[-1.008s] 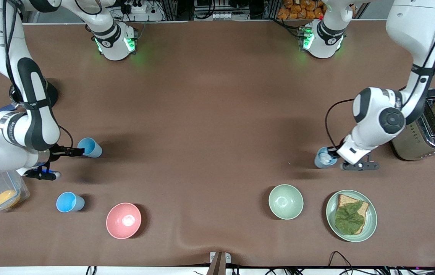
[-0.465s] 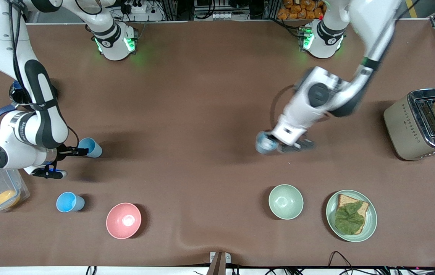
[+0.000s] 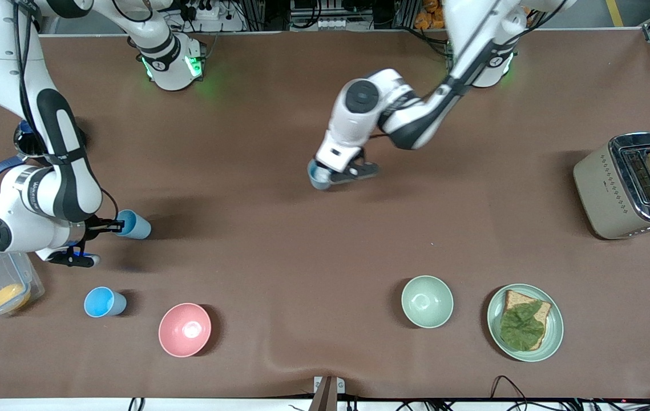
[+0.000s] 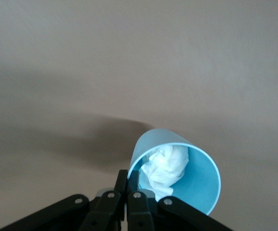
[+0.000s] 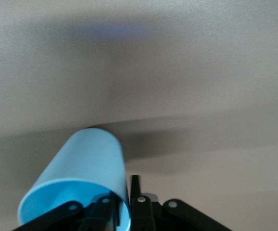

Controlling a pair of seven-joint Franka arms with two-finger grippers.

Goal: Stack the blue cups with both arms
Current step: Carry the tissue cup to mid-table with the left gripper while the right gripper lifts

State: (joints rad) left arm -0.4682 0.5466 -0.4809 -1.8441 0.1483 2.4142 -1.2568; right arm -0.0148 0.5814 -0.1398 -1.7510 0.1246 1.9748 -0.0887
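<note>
Over mid-table: left gripper point(image 3: 325, 176) clenched on the rim of a pale blue cup point(image 3: 318, 174) holding crumpled tissue point(image 4: 164, 167).
Toward the right arm's end, right gripper point(image 3: 112, 227) pinches the wall of a sky-blue cup point(image 3: 133, 224), one finger inside, one outside. Another blue cup point(image 3: 104, 302) stands loose beside the pink bowl point(image 3: 185, 329). Risk: thin rim grips may let either cup swing or slip; the tissue may block nesting.

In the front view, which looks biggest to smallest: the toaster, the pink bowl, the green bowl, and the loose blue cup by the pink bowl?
Toaster
Pink bowl and green bowl: too alike to rank
Blue cup
</note>
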